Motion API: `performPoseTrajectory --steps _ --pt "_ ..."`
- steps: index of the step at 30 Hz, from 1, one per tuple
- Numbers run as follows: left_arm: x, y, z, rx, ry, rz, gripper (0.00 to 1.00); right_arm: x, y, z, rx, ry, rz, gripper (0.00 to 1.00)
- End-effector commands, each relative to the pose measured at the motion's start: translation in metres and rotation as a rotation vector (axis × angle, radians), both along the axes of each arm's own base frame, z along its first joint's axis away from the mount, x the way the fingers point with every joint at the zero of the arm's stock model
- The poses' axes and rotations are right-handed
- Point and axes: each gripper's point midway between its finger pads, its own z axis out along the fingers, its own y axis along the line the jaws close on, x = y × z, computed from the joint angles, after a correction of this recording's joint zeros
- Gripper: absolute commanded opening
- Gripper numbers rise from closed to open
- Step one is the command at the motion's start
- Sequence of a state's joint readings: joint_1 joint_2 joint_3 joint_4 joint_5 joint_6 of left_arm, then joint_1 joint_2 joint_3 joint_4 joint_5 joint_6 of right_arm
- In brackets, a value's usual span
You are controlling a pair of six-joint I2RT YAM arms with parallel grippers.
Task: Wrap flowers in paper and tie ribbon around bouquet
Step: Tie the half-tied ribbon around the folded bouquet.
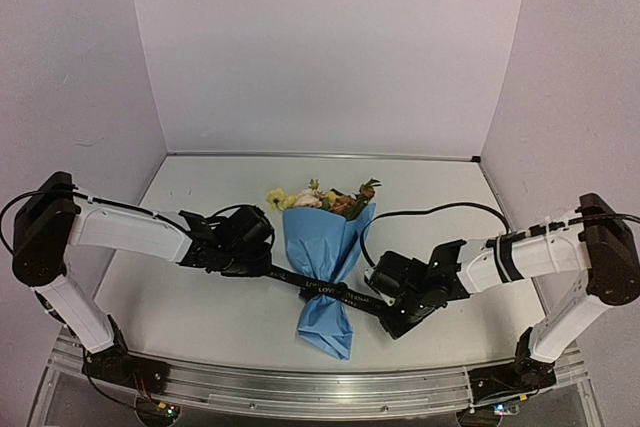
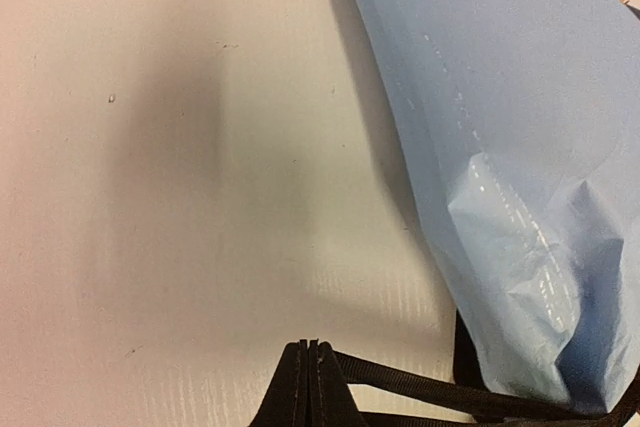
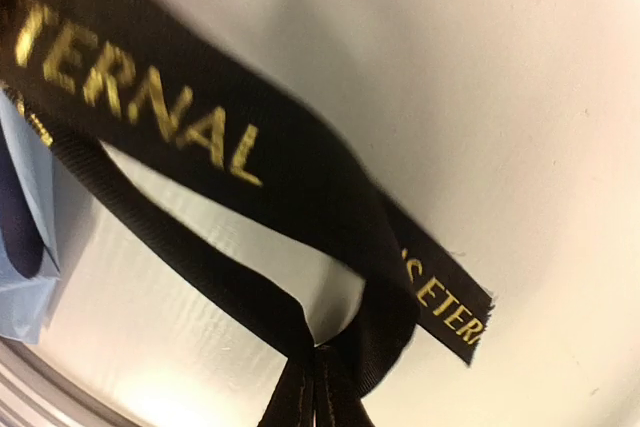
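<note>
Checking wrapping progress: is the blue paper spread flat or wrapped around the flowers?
Wrapped. The paper forms a cone, cinched at its waist by the ribbon, flowers showing above its wide end.

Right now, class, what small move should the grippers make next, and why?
Probably pull the ends apart. The left gripper and right gripper are each shut on the ribbon, which crosses the narrow waist of the bouquet; outward tension should cinch it.

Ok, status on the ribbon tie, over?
Left pincer shut on ribbon. Right pincer shut on its other end. Ribbon stretched across narrow waist of bouquet; knot not discernible. Nothing in the way.
</note>
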State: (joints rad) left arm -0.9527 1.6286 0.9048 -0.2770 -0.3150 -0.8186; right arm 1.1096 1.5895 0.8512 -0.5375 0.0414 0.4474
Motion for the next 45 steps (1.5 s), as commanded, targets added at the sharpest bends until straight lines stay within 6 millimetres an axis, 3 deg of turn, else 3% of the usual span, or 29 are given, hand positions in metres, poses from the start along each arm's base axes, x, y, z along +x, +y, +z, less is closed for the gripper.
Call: performPoseTrajectory --steps 1,19,34,36,38,41,45 --pt "0.015 0.033 0.018 0.065 -0.088 0.07 0.0 -0.003 -0.026 -0.002 -0.071 -0.022 -0.03 0.0" --pt "0.035 0.104 0.015 0.087 -0.085 0.222 0.0 -0.013 -0.08 -0.016 -0.201 -0.058 -0.057 0.0" --pt "0.057 0.158 0.02 0.066 -0.078 0.331 0.0 -0.012 -0.104 -0.012 -0.216 -0.093 -0.125 0.0" --pt "0.063 0.159 0.03 0.063 -0.098 0.322 0.0 -0.012 -0.101 -0.009 -0.188 -0.085 -0.137 0.0" --pt "0.073 0.153 0.054 0.045 -0.14 0.299 0.0 -0.012 -0.094 0.005 -0.145 -0.077 -0.132 0.0" --pt "0.084 0.143 0.1 0.009 -0.215 0.258 0.0 -0.009 -0.078 0.05 -0.083 -0.084 -0.072 0.0" --pt "0.095 0.133 0.176 -0.044 -0.337 0.207 0.0 -0.003 -0.059 0.112 0.015 -0.133 0.001 0.0"
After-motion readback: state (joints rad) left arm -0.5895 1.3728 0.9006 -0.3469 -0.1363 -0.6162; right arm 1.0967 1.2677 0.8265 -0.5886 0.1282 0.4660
